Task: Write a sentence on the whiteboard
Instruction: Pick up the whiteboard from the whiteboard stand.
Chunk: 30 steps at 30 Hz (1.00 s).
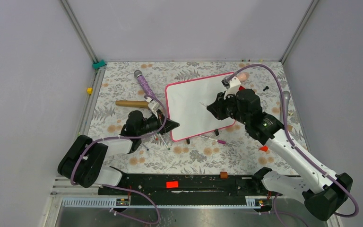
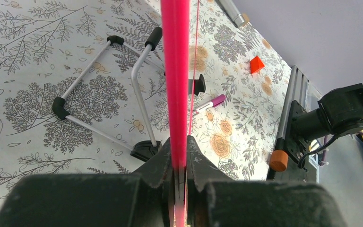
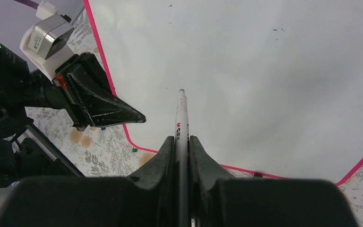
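the large glossy white rectangular whiteboard with the thin pink-red frame (image 1: 194,101) sits in the middle of the flower-printed table cover (image 1: 123,80), turned at a slant to the arms. its face shows plain white with only a few tiny dark specks.

the left gripper (image 1: 175,125) is at the whiteboard's near left corner. in the left wrist view its fingers (image 2: 163,163) are clenched on the pink-red frame (image 2: 176,71), which runs edge-on straight up from between them.

the right gripper (image 1: 211,108) hangs over the right half of the whiteboard, its fingers (image 3: 168,151) pinched around a slim white marker pen (image 3: 182,118). the pen's dark tip points at the whiteboard's face; whether it touches cannot be told.

just beside the whiteboard's near edge lies a thin pen with a magenta cap (image 1: 213,139). a bent grey wire stand with black end caps (image 2: 108,90) stands under the whiteboard. to the whiteboard's left lie a purple patterned rod with a grey end (image 1: 144,85) and a plain wooden dowel (image 1: 131,103). a small orange-red wedge (image 1: 263,148) sits off the near right corner, apart from it.
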{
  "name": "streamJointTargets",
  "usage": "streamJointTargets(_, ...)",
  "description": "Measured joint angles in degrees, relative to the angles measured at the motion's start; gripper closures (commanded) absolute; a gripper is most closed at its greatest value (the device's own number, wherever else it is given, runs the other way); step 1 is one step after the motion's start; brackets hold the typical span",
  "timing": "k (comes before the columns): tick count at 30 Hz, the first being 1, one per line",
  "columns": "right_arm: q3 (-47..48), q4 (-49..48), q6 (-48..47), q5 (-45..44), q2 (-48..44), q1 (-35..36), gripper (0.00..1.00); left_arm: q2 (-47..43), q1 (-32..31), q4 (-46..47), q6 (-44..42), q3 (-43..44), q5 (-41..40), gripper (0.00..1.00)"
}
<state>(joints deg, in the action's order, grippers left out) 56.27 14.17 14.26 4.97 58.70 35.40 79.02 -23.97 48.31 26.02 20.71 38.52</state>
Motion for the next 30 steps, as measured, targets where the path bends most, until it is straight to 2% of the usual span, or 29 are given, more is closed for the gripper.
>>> streamJointTargets(9, -0.4, -1.2, -0.2, 0.0, -0.7, 2.8, 1.00, 0.0, -0.7, 1.1, -1.1, -0.6, -1.0, 1.00)
streamJointTargets(15, -1.6, -0.6, -1.5, -1.5, -3.1, 5.0, 1.00, -4.2, -1.2, -6.2, -4.7, 1.4, -1.4, 1.00)
streamJointTargets(21, -1.8, 0.4, -2.1, -4.1, -5.2, 5.1, 1.00, -10.2, -1.2, -16.0, -10.7, 3.9, -5.3, 1.00)
streamJointTargets(30, -1.8, 0.7, -2.1, -5.4, -5.3, 5.1, 1.00, -9.4, -1.1, -15.7, -12.6, 4.0, -6.9, 1.00)
